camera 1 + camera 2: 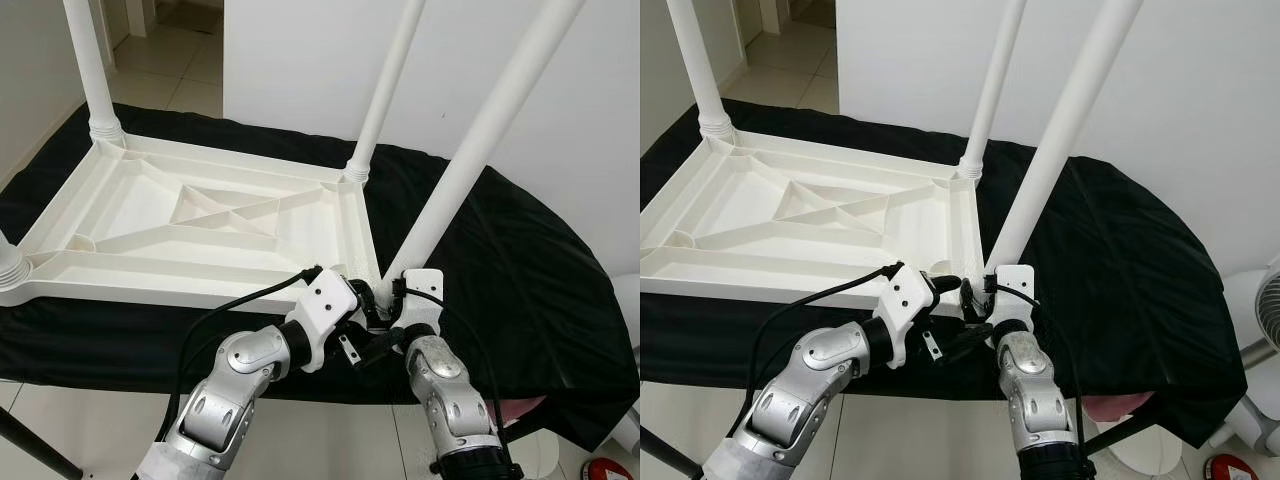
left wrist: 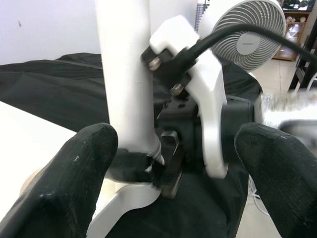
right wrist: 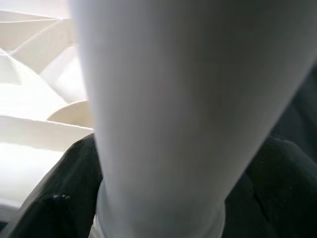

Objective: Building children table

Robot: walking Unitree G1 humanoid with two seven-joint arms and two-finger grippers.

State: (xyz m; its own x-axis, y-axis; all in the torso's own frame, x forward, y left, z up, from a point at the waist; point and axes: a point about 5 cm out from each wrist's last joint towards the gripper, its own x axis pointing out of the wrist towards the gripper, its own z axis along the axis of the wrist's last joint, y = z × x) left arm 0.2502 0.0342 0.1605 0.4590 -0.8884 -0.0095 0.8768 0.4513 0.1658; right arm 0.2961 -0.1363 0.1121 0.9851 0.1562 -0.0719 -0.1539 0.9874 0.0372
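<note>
I see a plain white tabletop (image 1: 200, 225) and white leg (image 1: 480, 140) on a black cloth (image 1: 520, 270); black fingers (image 2: 59, 183), silver arms (image 1: 235, 385).

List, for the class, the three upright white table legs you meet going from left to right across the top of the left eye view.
Far-left leg → far-right leg → near-right leg, held low down by the right tool.
</note>
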